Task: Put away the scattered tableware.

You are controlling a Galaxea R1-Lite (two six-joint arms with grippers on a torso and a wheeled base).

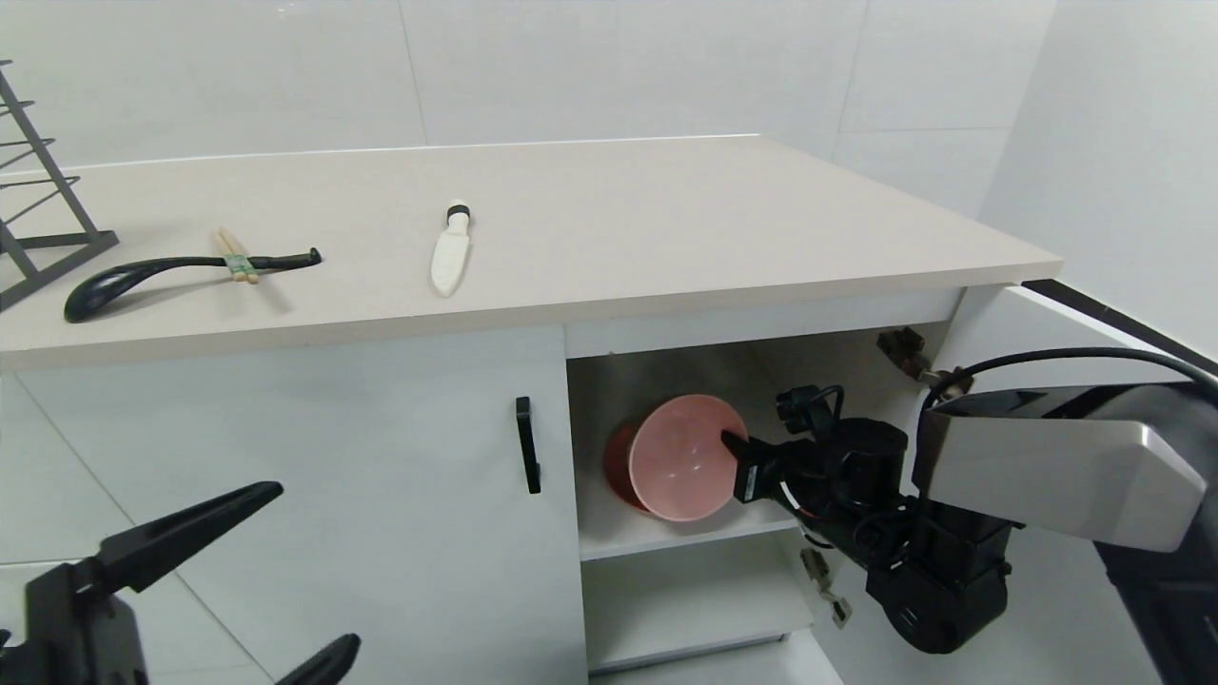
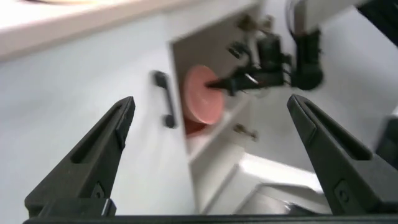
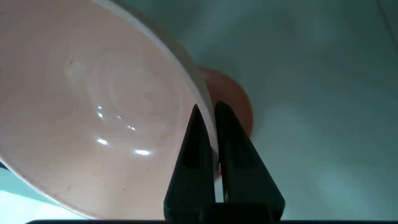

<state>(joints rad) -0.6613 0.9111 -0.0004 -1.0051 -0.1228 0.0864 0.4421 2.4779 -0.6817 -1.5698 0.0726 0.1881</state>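
While tilted above the shelf, pink bowl rim-pinched by right pincer; left pincer spread.

white tiled walls, beige counter, white cabinet

A kitchen: a white tiled wall behind a pale bench set over white cupboards, a dark plate rack, ladle, chopsticks and knife on top, a pink bowl in the open cupboard.
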